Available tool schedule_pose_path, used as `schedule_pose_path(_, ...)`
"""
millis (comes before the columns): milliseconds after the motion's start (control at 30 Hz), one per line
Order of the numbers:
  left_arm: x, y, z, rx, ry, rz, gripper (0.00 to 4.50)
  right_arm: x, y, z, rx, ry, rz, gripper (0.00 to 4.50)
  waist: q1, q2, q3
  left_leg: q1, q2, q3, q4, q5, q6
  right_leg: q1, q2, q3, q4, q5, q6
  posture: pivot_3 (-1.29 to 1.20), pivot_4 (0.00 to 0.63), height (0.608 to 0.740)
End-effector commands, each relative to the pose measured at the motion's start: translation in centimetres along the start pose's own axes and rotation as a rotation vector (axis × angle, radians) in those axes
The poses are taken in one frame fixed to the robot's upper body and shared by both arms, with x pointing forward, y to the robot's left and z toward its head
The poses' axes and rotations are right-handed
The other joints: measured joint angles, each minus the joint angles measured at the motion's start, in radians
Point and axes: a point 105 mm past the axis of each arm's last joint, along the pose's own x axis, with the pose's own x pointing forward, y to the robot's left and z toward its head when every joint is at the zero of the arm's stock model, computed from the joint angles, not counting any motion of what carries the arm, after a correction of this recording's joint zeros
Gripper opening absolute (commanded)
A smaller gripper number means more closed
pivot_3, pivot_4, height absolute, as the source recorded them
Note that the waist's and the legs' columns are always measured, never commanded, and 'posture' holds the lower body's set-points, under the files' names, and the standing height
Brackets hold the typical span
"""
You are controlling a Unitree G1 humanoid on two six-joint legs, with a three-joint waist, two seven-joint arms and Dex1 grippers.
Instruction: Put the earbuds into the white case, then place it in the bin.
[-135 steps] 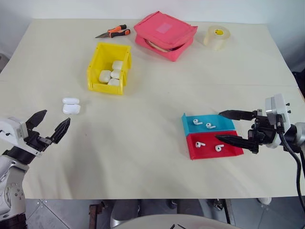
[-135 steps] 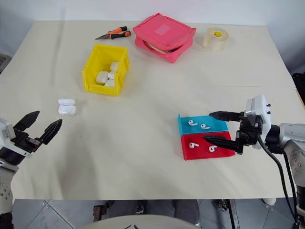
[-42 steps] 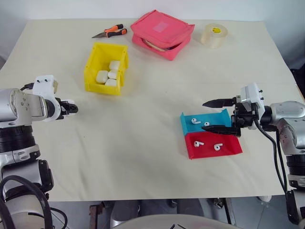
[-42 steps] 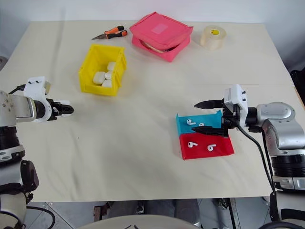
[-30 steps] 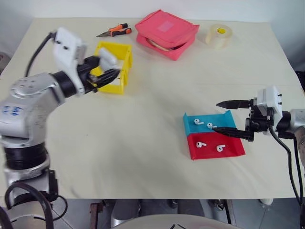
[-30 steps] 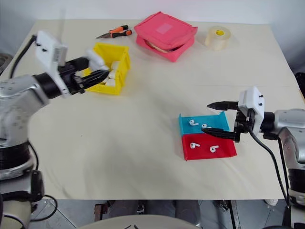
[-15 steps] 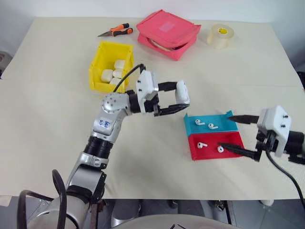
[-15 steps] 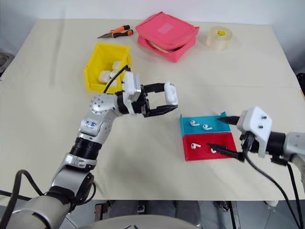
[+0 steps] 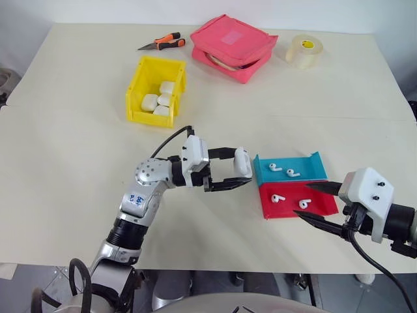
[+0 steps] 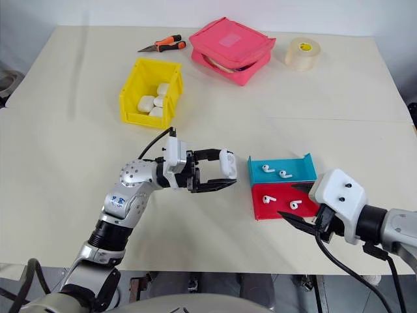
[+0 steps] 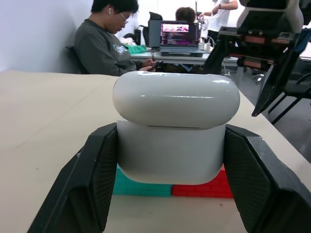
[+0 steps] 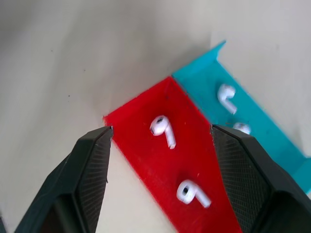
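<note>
From the head cameras, the left hand [image 9: 229, 171] reaches across mid-counter with its fingers clamped on the white case [image 9: 242, 161], carried just clear of the surface and right beside the teal tray [image 9: 313, 171]. The red tray [image 9: 324, 203] sits flush against the teal one on the side toward the counter's near edge, and each tray carries two earbuds [image 9: 281, 171]. The right hand [image 9: 317, 204] hovers low at the red tray's near corner, fingers spread wide with nothing between them. It is plainly the nearer hand to the earbuds, which lie just ahead of its tips. The bin [image 9: 156, 99] stands well apart toward the far left, already holding several white cases. Beyond it along the far edge are pliers [image 9: 161, 43], a pink pouch [image 9: 235, 47] and a tape roll [image 9: 304, 49], none of them in the way.

In the left wrist view, the case [image 11: 175, 128] sits upright between both pads, its long axis crosswise and its lid already open, so the lid is no obstacle to the earbuds going in.

In the right wrist view, the two earbuds on the red tray [image 12: 165, 130] lie framed between the spread fingers [image 12: 87, 174], stems slanted along the tray, with open counter to the left.
</note>
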Motion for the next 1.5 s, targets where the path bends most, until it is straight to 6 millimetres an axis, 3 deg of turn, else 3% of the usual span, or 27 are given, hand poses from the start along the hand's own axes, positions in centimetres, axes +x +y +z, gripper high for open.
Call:
schedule_pose_path(33,0.1,-1.0,0.9,0.022,-0.025,-0.024,2.81,-0.4,0.2,-0.1,-0.018,0.054,0.000,3.30,0.000,0.000,0.000,0.000,0.000,0.000,0.000,0.000,0.000,0.000,0.000,0.000,0.000,0.000,0.000,0.00,0.150,0.740)
schedule_pose_path(67,0.2,-1.1,0.9,0.019,-0.026,-0.023,2.81,-0.4,0.2,-0.1,-0.012,0.053,0.003,3.30,0.000,0.000,0.000,0.000,0.000,0.000,0.000,0.000,0.000,0.000,0.000,0.000,0.000,0.000,0.000,0.00,0.150,0.740)
schedule_pose_path(200,0.4,-1.7,0.8,0.005,-0.033,-0.005,2.81,-0.3,0.4,-0.8,0.027,0.110,0.022,2.48,0.000,0.000,0.000,0.000,0.000,0.000,0.000,0.000,0.000,0.000,0.000,0.000,0.000,0.000,0.000,0.00,0.150,0.740)
schedule_pose_path(567,1.4,-2.6,0.9,-0.011,-0.068,0.017,2.81,0.2,-0.3,-2.3,0.048,0.242,0.039,2.48,0.001,0.000,0.000,0.000,0.000,0.000,0.000,0.000,0.000,0.000,0.000,0.000,0.000,0.000,0.000,0.00,0.150,0.740)
schedule_pose_path(1133,0.8,-3.7,0.7,-0.042,-0.081,-0.026,2.81,1.3,-3.8,-3.3,-0.407,0.381,0.162,2.48,-0.004,0.000,0.000,0.000,0.000,0.000,0.000,0.000,0.000,0.000,0.000,0.000,-0.001,0.000,0.000,0.00,0.150,0.740)
schedule_pose_path(1367,0.1,-2.6,0.5,-0.022,-0.063,0.041,2.81,2.5,-4.5,-2.6,-0.535,0.363,0.244,2.48,-0.009,0.000,0.000,0.000,0.001,0.000,0.000,0.000,0.000,0.000,0.000,-0.001,-0.002,0.000,0.000,0.00,0.150,0.740)
schedule_pose_path(1500,-0.1,-2.3,0.6,-0.015,-0.062,0.067,2.81,3.0,-4.6,-2.2,-0.574,0.352,0.282,1.57,-0.011,0.000,0.000,0.000,0.001,0.000,0.000,0.000,0.000,0.000,0.000,-0.001,-0.002,0.000,0.000,0.00,0.150,0.740)
